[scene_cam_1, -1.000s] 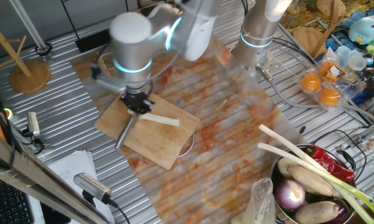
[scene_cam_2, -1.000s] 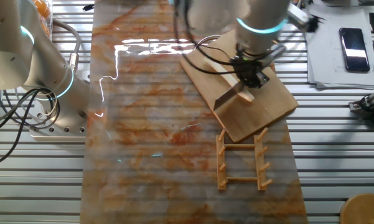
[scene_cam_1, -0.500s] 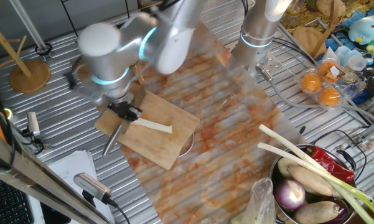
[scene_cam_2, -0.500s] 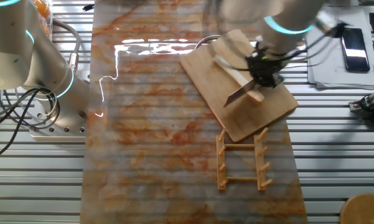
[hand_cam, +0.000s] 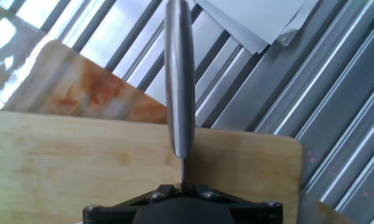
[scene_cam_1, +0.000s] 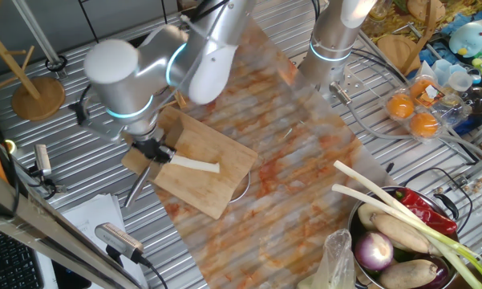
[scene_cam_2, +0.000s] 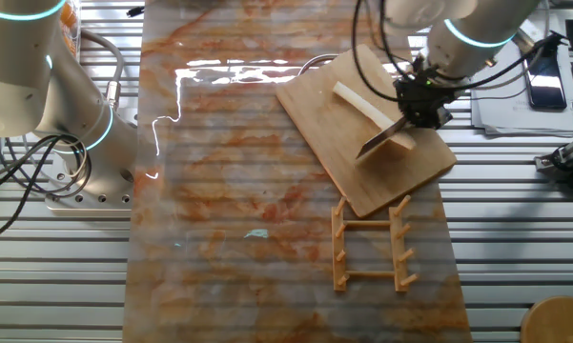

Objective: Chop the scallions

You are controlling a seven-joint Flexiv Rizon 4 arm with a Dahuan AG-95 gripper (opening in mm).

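Observation:
The scallions are one pale cream stalk (scene_cam_1: 195,164) lying whole on the wooden cutting board (scene_cam_1: 212,189), also seen as a stalk (scene_cam_2: 364,107) across the board (scene_cam_2: 362,176). My gripper (scene_cam_1: 154,150) is shut on a knife (scene_cam_1: 138,182) and hangs over the board's left edge, at the stalk's left end. From the other side, the gripper (scene_cam_2: 421,101) holds the knife blade (scene_cam_2: 379,142) slanting down across the stalk near its end. In the hand view the knife (hand_cam: 179,81) is seen edge-on, sticking out from the gripper (hand_cam: 181,186) over the board (hand_cam: 74,162). Whether the blade touches the stalk is unclear.
A wooden rack (scene_cam_2: 370,243) lies just beyond the board. A metal bowl (scene_cam_1: 361,215) of vegetables with long green-leaved stalks (scene_cam_1: 393,205) sits at the right. A second arm's base (scene_cam_1: 330,48), oranges (scene_cam_1: 413,112), a wooden stand (scene_cam_1: 36,96), papers (hand_cam: 255,22) and a phone (scene_cam_2: 542,63) ring the mat.
My gripper with the knife has travelled from above the middle of the board toward its edge, to the stalk's end. The stalk has shifted slightly on the board.

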